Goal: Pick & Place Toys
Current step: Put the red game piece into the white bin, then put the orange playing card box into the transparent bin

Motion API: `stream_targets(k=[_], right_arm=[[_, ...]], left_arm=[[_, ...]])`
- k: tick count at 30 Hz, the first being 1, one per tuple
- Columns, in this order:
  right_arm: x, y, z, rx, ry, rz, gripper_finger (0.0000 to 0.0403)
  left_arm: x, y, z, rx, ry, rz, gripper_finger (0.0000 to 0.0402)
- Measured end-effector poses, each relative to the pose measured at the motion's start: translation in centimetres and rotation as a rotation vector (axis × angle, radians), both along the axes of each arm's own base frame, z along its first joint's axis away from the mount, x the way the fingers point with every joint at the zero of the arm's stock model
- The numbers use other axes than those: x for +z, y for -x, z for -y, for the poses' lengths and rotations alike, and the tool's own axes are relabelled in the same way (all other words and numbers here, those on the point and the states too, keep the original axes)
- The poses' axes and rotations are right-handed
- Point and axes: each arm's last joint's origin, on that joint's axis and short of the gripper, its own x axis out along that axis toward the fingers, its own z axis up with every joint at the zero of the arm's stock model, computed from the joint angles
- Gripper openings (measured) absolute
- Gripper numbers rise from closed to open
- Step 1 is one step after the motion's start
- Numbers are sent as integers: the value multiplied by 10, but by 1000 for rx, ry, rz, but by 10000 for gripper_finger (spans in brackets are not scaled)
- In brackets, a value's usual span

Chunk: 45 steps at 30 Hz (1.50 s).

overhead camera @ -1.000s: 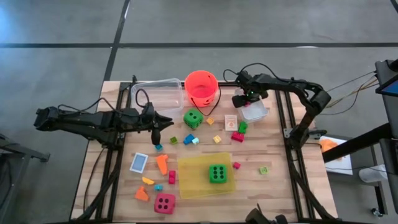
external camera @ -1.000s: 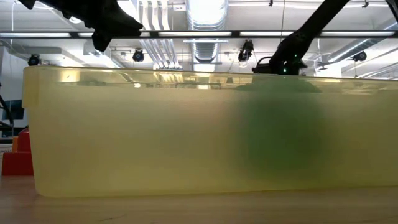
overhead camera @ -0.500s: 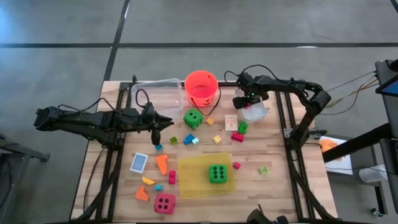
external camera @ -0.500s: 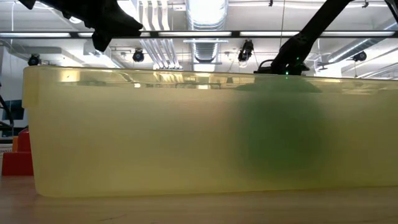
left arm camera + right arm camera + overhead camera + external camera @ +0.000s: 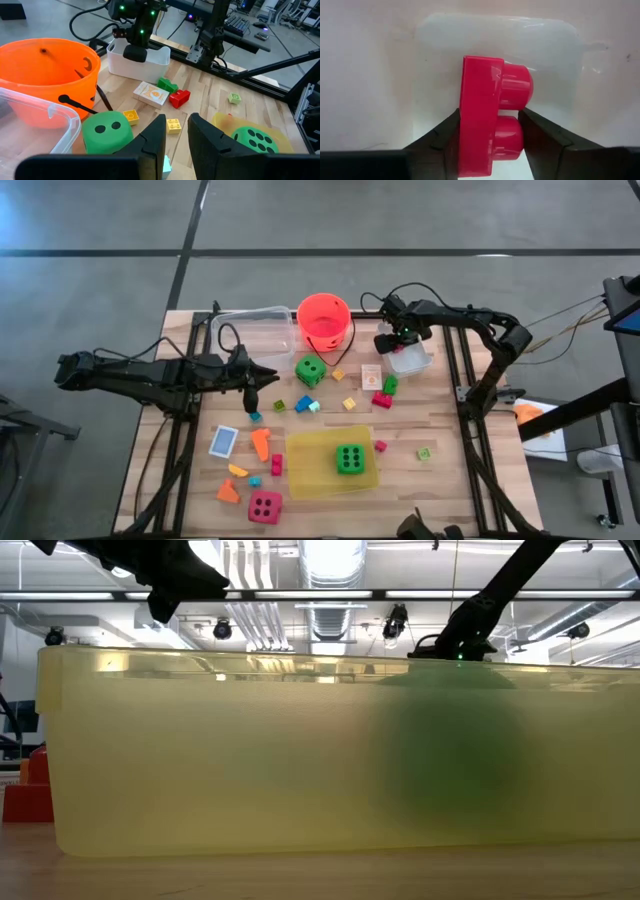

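My right gripper (image 5: 392, 343) hangs at the table's far right over a small white tub (image 5: 412, 361) and is shut on a red two-stud brick (image 5: 490, 100). My left gripper (image 5: 176, 131) waits above the table's left middle, its fingers a little apart with nothing between them. A green die (image 5: 310, 370) lies near the orange bucket (image 5: 323, 318). Another green die (image 5: 349, 459) sits in the yellow tray (image 5: 305, 470). The pink die (image 5: 265, 506) lies by the near edge. Small bricks and two cards (image 5: 224, 441) (image 5: 371, 375) lie scattered. My right gripper pinches the red brick between its two fingers, one on the flat underside (image 5: 465, 117), the other against the studs (image 5: 512, 135). The fingers come from above, pointing down. The brick stands on edge inside the white tub; whether it touches the tub's floor I cannot tell.
A clear plastic box (image 5: 253, 330) stands left of the bucket at the far edge. In the low view the yellow tray's wall (image 5: 200, 760) fills the picture. Black frame rails (image 5: 180, 450) run along both sides of the table.
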Motion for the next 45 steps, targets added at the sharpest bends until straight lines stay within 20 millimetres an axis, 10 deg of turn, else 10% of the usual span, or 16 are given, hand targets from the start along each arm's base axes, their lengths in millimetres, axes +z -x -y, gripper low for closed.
stream_targets(k=[11,25,45], right_arm=[[0,0,0,20,1,-4,282],[6,0,1,37,3,-11,297],[88,6,-40,11,94,85,298]], left_arm=[[-1,0,0,0,0,-8,78],[-1,0,0,0,-1,-8,78],[-1,0,0,0,-1,-11,78]])
